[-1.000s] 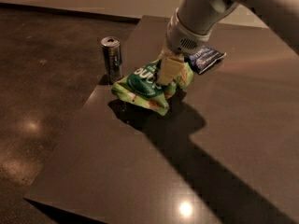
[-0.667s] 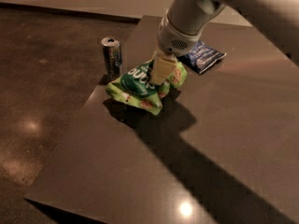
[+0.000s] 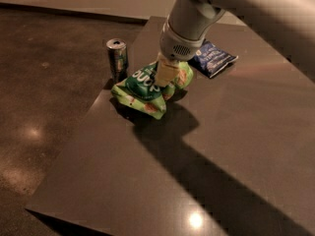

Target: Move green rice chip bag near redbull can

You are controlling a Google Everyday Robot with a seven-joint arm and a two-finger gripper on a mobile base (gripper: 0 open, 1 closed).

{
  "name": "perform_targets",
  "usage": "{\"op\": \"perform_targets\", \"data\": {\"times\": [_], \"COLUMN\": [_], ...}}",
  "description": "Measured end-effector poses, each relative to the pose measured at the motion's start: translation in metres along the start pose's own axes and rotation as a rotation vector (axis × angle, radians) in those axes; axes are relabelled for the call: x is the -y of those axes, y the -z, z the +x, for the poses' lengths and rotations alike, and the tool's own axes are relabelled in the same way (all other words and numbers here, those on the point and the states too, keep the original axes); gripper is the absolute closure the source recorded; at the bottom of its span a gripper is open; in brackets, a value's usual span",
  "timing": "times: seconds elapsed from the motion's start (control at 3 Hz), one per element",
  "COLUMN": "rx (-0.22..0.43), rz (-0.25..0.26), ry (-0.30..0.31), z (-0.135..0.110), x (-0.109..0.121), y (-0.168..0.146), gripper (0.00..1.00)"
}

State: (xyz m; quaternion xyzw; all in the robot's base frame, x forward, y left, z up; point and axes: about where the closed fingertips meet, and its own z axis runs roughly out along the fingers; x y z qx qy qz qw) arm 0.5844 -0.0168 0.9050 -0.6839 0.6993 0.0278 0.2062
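Your hand [image 3: 166, 75] was down on the green rice chip bag [image 3: 142, 90], opening at its crumpled upper part, with one cream-coloured finger [image 3: 165, 73] showing against the green foil. The pale arm [image 3: 236, 4] came in from the far right and slanted down to that spot. The bag sat bunched up, its dark green circle and white lettering turned toward the left, and its near corner drooped to the bench [image 3: 236, 146].

The redbull can [image 3: 117, 58] stood upright at the bench's left edge, just to the left of the bag and slightly farther back. You could not tell whether the bag's left edge touched the foot of the can or only came close.

A dark blue chip bag [image 3: 212, 58] lay flat to the right of the hand, apart from the green one. The arm's shadow ran from the bag across the bench toward the near right. Left of the bench was dark speckled floor [image 3: 44, 82].
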Motion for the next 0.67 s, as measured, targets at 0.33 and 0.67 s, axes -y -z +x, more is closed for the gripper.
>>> {"op": "perform_targets", "data": {"times": [0.33,0.67], "rx": [0.000,0.000], "rz": [-0.001,-0.001], "ry": [0.003,0.003], "z": [-0.0011,-0.0014], "x": [-0.0007,-0.0009], "y": [-0.0006,-0.0007], "gripper": [0.00,0.00]}}
